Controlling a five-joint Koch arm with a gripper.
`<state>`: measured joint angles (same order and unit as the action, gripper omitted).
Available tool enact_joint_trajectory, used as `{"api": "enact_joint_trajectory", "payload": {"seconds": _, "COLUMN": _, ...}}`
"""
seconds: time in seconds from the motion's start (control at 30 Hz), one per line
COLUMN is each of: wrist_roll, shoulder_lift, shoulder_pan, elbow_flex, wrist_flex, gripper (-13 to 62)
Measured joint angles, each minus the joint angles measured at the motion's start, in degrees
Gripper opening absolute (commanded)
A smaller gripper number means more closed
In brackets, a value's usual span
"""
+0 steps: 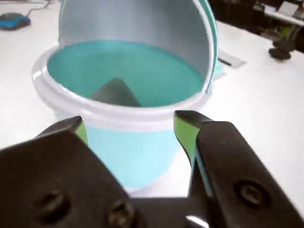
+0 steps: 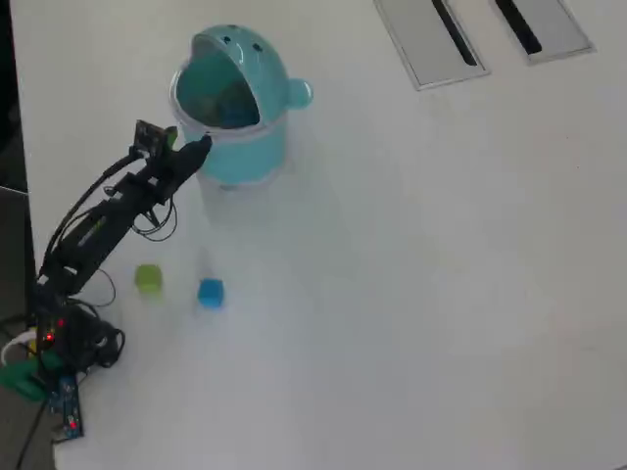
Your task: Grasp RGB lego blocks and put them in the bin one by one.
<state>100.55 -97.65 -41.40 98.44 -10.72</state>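
Note:
The light-blue bin (image 1: 135,159) stands with its domed lid tipped back and its mouth open; the overhead view shows it at the upper left (image 2: 253,155). My gripper (image 1: 130,121) is open and empty, its green-padded jaws spread just in front of the bin's rim; in the overhead view it sits at the bin's left side (image 2: 188,143). The yellow-green block (image 2: 148,279) and the blue block (image 2: 210,292) lie on the white table below the arm. The red block is not in view. A dim grey shape shows inside the bin.
The arm's base and cables (image 2: 59,343) sit at the left table edge. Two grey slotted panels (image 2: 431,34) lie at the far top right. Dark objects (image 1: 282,50) stand at the table's far side in the wrist view.

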Motion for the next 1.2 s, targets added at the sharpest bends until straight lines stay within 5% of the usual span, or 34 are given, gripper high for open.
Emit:
{"api": "enact_joint_trajectory", "payload": {"seconds": 0.73, "wrist_roll": 1.05, "shoulder_lift": -29.18, "shoulder_pan": 11.34, "elbow_flex": 31.03, "wrist_flex": -20.39, "gripper": 34.2}}
{"api": "enact_joint_trajectory", "payload": {"seconds": 1.2, "wrist_roll": 1.14, "shoulder_lift": -33.49, "shoulder_pan": 12.3, "elbow_flex": 40.08, "wrist_flex": -34.28, "gripper": 34.3}}
